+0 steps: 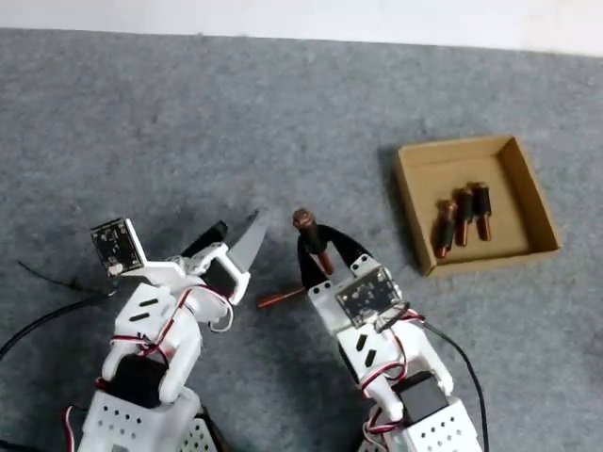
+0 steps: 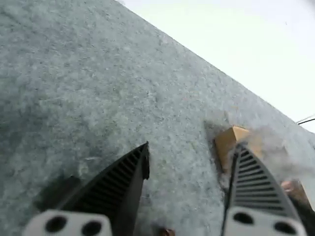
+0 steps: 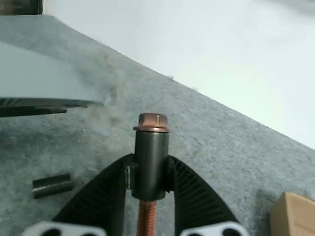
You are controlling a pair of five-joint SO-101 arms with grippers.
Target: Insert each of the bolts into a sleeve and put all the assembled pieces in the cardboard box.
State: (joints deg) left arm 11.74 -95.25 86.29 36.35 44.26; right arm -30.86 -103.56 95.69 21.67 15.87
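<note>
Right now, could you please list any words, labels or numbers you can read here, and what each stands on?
No text can be read.
Left arm's circuit board: tiny markings, too small to read.
Right arm's circuit board: likewise too small.
Cardboard box, sleeve: no print visible.

My left gripper [image 1: 237,229] raised, tilted forward, jaws spread wide | my right gripper [image 1: 320,247] alongside, jaws clamped on an upright sleeved bolt [image 3: 151,157] | both arms bent, side by side
</note>
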